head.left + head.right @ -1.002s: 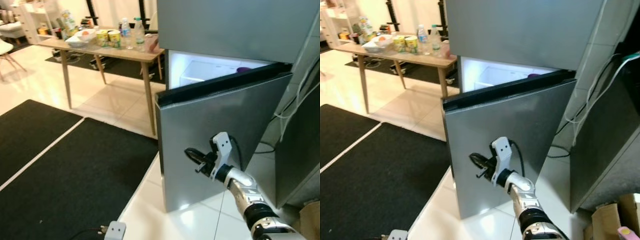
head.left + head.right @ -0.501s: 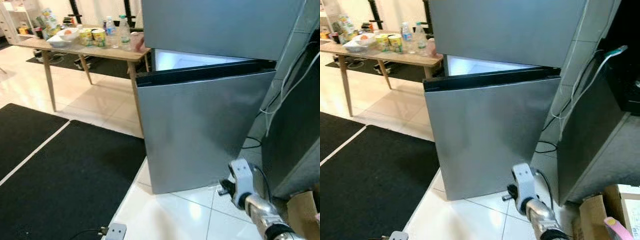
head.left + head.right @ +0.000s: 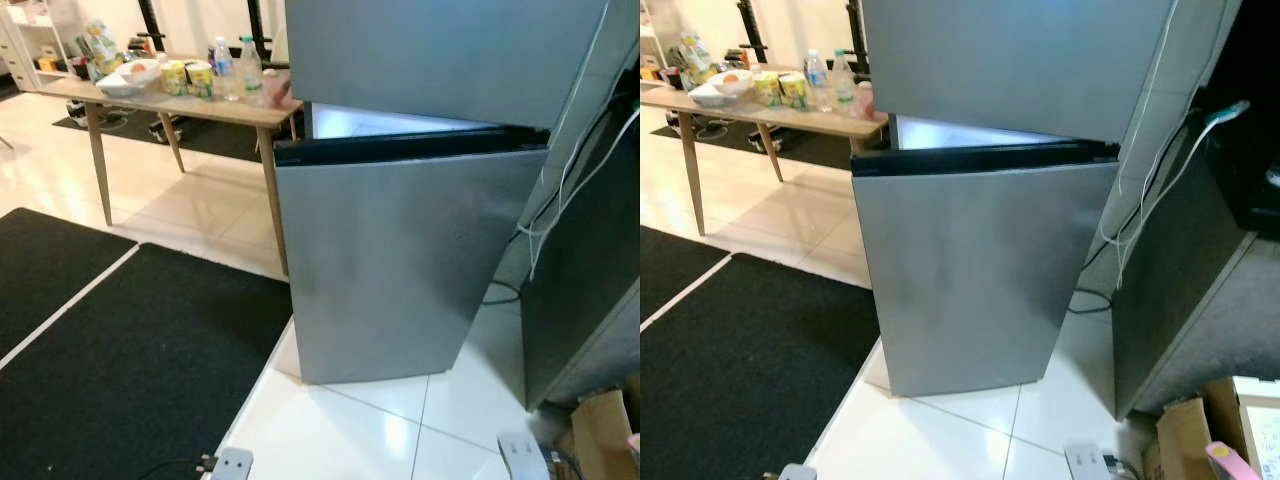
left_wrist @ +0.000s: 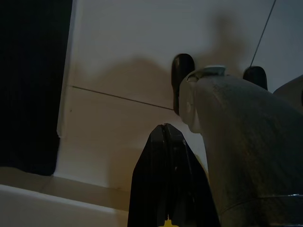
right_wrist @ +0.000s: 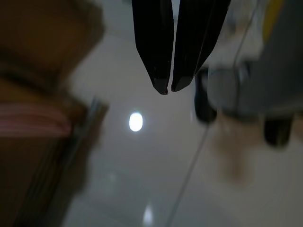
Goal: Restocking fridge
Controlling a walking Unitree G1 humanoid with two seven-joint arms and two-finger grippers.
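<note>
Fridge (image 3: pixel 400 270): it stood straight ahead of me, a grey two-door unit on the white tile floor (image 3: pixel 330 430).
Lower door (image 3: pixel 980 280): it hung slightly ajar, with a thin strip of lit interior (image 3: pixel 390 122) showing above its dark top edge.
Upper door (image 3: pixel 440 50): it was closed.
Table (image 3: pixel 190 100): a wooden table stood to the left of the fridge, well back from me.
Goods on the table: two clear bottles (image 3: pixel 238 68), two yellow tubs (image 3: pixel 188 77), a white bowl (image 3: pixel 128 80) and a bright bag (image 3: pixel 100 42) stood together on top, all well apart from the fridge.
Mat (image 3: pixel 120 350): a black mat covered the floor at my left, its edge reaching the tiles just beside the fridge.
Cables (image 3: pixel 1140 180): white leads hung down the right side of the fridge, beside a dark cabinet (image 3: pixel 1180 290).
Box (image 3: pixel 1215 435): a cardboard box sat on the floor at my far right, near the cabinet.
My left gripper (image 4: pixel 164 126): it hung low over the tiles in shade, its two black fingers pressed together and gripping nothing; my own grey leg (image 4: pixel 241 151) was beside it.
My right gripper (image 5: pixel 168 89): it pointed down at the shiny tiles, blurred, with its fingers nearly touching at the tips and nothing between them.
</note>
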